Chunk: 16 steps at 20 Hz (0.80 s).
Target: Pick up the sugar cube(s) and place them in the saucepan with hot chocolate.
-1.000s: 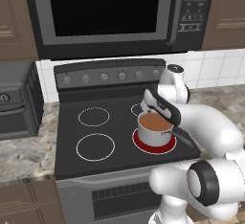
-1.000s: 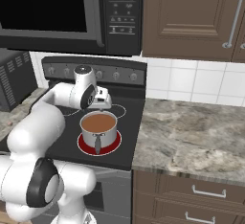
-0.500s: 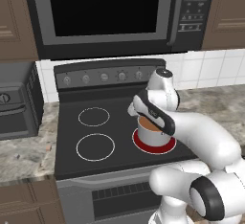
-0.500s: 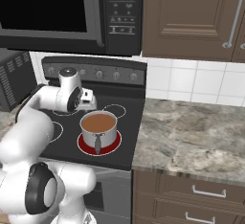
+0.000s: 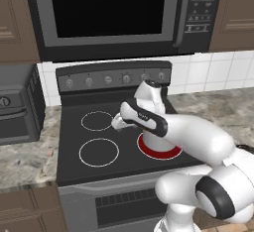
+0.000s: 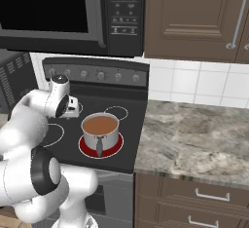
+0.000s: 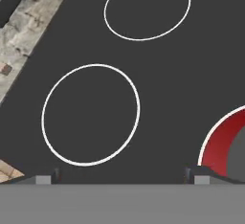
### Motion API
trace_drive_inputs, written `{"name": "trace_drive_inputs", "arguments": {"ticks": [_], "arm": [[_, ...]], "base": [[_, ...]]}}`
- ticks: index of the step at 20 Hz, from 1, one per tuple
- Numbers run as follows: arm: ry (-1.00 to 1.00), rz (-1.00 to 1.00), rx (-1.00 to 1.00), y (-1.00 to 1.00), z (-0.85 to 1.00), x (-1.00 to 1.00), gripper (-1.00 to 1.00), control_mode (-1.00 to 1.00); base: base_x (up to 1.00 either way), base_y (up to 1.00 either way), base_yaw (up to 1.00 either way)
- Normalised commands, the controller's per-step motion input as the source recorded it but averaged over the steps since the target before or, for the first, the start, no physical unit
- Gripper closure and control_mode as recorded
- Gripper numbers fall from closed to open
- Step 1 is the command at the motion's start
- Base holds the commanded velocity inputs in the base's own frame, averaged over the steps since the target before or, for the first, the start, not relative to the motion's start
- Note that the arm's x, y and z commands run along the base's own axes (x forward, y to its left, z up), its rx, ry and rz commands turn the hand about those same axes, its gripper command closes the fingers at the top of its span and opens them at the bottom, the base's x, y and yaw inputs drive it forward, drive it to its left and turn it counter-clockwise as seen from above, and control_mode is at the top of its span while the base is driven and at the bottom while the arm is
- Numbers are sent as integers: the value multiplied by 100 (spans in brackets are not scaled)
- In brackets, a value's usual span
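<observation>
A black glass-top stove (image 5: 99, 127) stands between two speckled stone counters (image 6: 194, 139), with a row of knobs (image 5: 108, 80) along its back panel. One front burner ring glows red (image 6: 87, 149); the others are white outlines. A black microwave (image 5: 109, 13) hangs above it. White tiles (image 6: 194, 83) line the wall, flanked by brown wooden cabinets (image 6: 194, 17). A dark toaster oven (image 5: 17, 104) sits on the left counter.

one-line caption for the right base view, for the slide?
White arm's open claw hangs empty over the left burners of the black stove, beside the saucepan of hot chocolate on the glowing red burner.
</observation>
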Motion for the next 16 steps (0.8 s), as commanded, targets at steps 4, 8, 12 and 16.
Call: {"name": "trace_drive_inputs", "arguments": {"ticks": [4,8,12,16], "arm": [[3,18,1,97,-19,-1,-100,-100],[0,12,0,89,-1,-22,-100,-100],[0,4,0,83,0,-21,-100,-100],[0,1,-1,84,0,-13,-100,-100]], "base": [[0,0,0],[0,0,0],[0,0,0],[0,0,0]]}}
